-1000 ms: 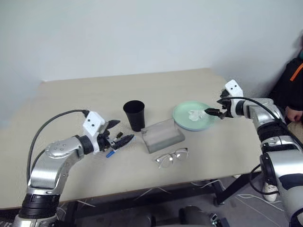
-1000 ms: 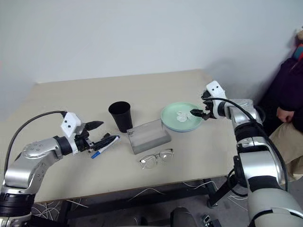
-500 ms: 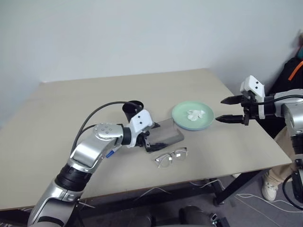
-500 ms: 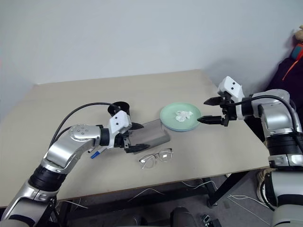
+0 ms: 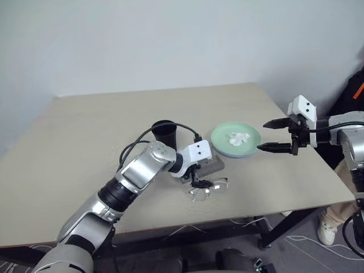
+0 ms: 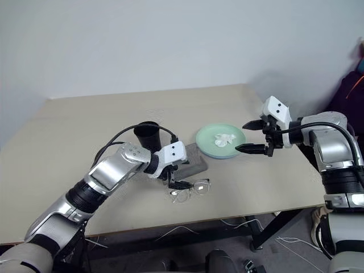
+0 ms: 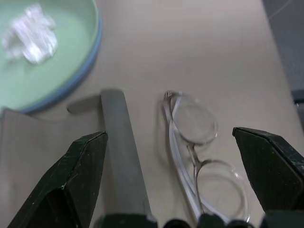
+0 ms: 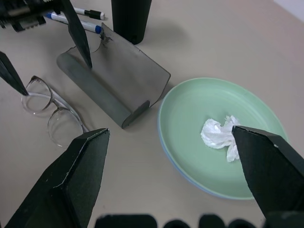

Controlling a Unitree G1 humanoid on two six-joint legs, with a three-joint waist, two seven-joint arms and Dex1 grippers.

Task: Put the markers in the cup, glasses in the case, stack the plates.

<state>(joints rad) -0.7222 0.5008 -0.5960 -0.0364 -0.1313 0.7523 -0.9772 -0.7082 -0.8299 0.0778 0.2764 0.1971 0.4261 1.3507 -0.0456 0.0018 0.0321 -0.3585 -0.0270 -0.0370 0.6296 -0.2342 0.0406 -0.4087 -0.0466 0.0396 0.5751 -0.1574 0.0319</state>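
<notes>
Clear-framed glasses (image 7: 195,156) are seen between the spread left gripper (image 7: 183,183) fingers; right gripper (image 5: 274,135) is opened, empty; beige table (image 5: 85,142), white wall.

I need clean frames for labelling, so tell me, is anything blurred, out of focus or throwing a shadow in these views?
Left wrist view: the left gripper's fingers are soft, and the case casts a faint shadow. Right wrist view: the tissue and markers read sharp. Head views: even light, glasses small but visible.
</notes>
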